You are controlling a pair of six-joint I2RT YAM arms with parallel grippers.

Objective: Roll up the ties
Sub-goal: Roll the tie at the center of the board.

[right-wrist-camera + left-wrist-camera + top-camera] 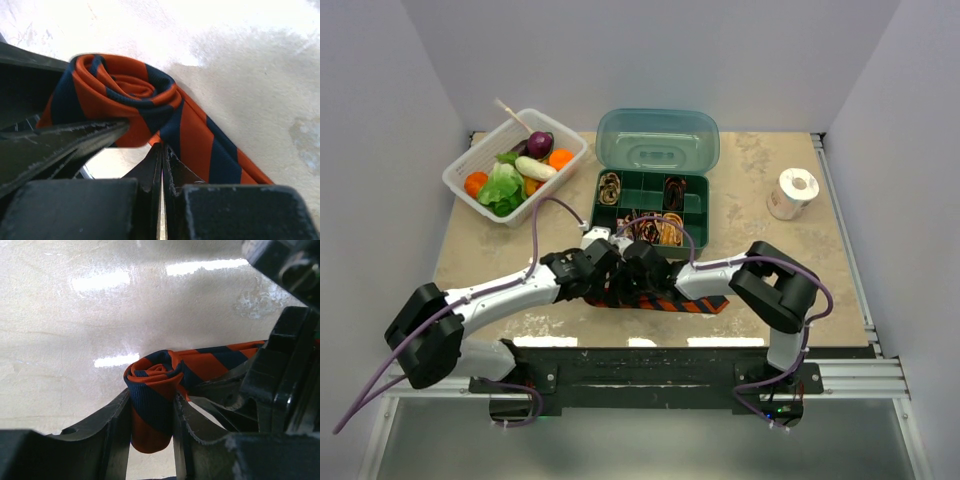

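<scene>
- Currently, striped tie (152, 390): orange-red with dark navy diagonals, lying on the table (760, 260) at the near edge, about the middle. One end is wound into a small tight coil, and its spiral face shows in both wrist views. The rest runs flat along the table to the right.
- Left gripper (151, 407): pinching the coil, one of its fingers (117, 430) on each side of it, jaws partly spread to the width of the roll.
- Right gripper (161, 150): fingers pressed together, tips up against the tie just below the coil where the flat band leaves it. Whether any fabric is caught between them cannot be told. The two grippers meet head to head over the coil.
- Organiser box (692, 190): green and compartmented, behind the grippers at mid-table, with its translucent teal lid (655, 140) swung back on the far side.
- Coiled ties (610, 187): small patterned rolls in red, brown and gold, sitting in several compartments of the box.
- Basket (460, 172): white and slatted, at far left, holding vegetables (503, 185).
- Paper roll (792, 192): white, at far right, well apart from the box.
- Cables (535, 230): thin and purple, looped along both arms.
</scene>
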